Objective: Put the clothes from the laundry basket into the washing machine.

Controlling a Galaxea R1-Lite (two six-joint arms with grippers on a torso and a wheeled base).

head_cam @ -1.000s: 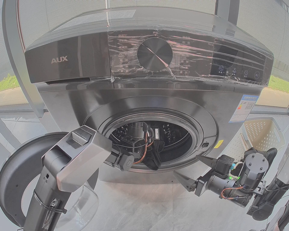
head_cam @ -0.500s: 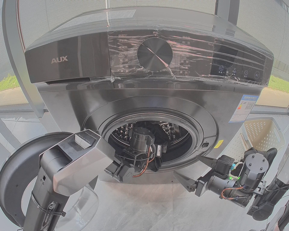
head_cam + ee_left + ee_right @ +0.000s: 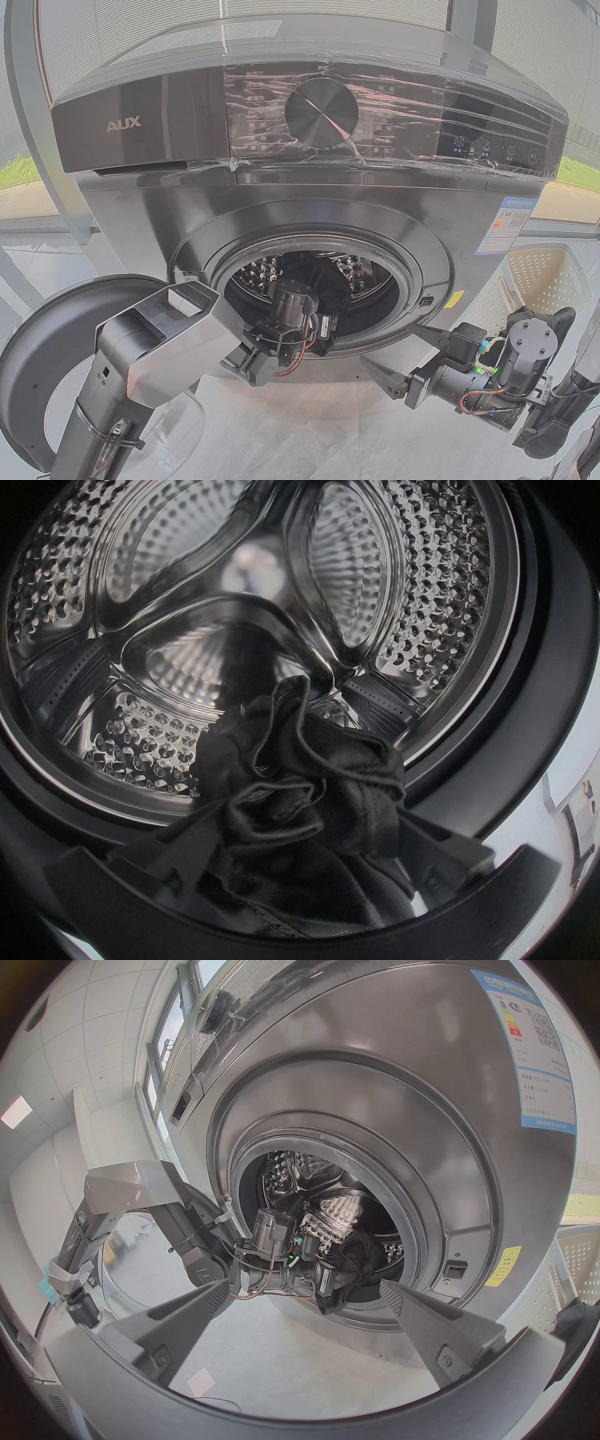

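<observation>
Washing machine [image 3: 350, 200]: grey brushed-metal front-loader with a round dial [image 3: 321, 112] and a control panel [image 3: 400, 119] wrapped in creased clear film. A paper sticker [image 3: 514, 222] sits on its right front.

Door [image 3: 37, 350]: round with a domed clear window, swung fully open to the left and partly hidden by the left arm.

Laundry basket [image 3: 550, 275]: cream perforated plastic, beside the machine's right side, with the right arm in front of it.

Drum [image 3: 187, 574]: shiny dimpled steel with raised ribs and a black rubber seal [image 3: 537, 686] at its mouth. The wrist view shows its full depth; the head view shows the upper part past the arm.

Black garment [image 3: 300, 774]: soft crumpled cloth, bunched at the drum's mouth, just over the lower rim.

Left gripper [image 3: 306, 820]: at the drum opening, fingers wide apart on both sides of the garment and closing on it.

Right gripper [image 3: 386, 342]: in front of the machine, low and to the right of the opening, spread wide and holding nothing.

Floor [image 3: 300, 425]: pale glossy tile.
</observation>
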